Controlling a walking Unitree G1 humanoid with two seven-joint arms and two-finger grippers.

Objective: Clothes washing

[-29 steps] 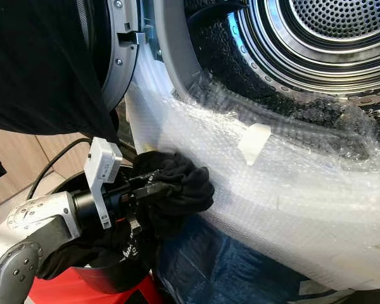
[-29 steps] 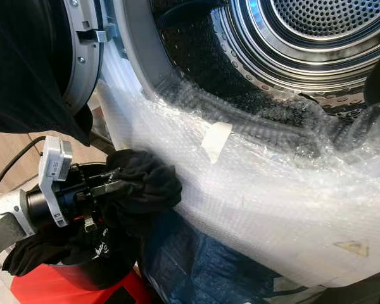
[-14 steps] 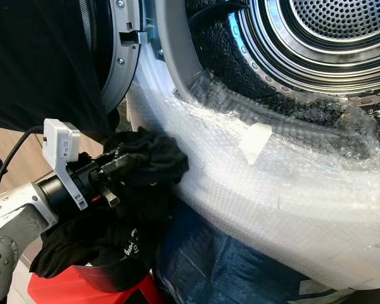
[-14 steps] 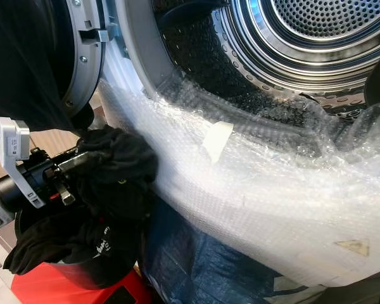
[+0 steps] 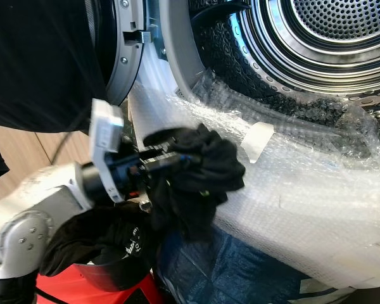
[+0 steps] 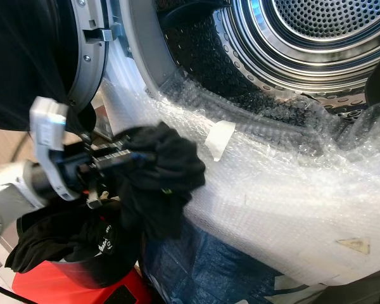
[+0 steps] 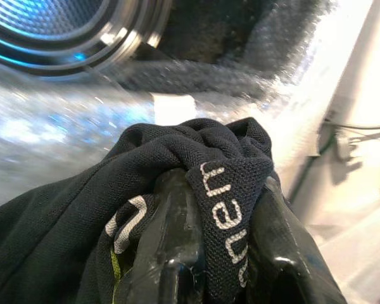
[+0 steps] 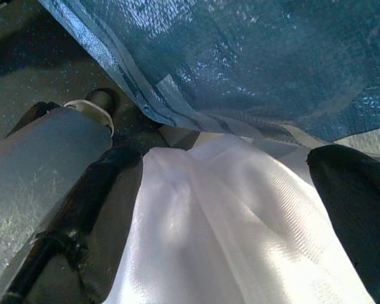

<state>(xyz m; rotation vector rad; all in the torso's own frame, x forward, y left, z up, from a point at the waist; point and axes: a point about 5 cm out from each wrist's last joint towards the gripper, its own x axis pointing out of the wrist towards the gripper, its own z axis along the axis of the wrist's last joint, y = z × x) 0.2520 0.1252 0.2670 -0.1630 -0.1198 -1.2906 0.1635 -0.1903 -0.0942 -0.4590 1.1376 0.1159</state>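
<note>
With the left arm bent and reaching forward across my view, I log the left gripper [image 5: 171, 158] pointing toward the washing machine's bubble-wrapped front [image 5: 316, 209], wrist roughly level. Its jaws are clamped on a bunched black garment [image 5: 199, 180] with white lettering, held just beside the wrap, below the open drum [image 5: 329, 38]. More dark clothing hangs from a black bucket [image 5: 111, 278] underneath. Right gripper: I cannot tell the jaws' state; its wrist view shows blue tarp [image 8: 240, 63] and white fabric [image 8: 228, 234].
</note>
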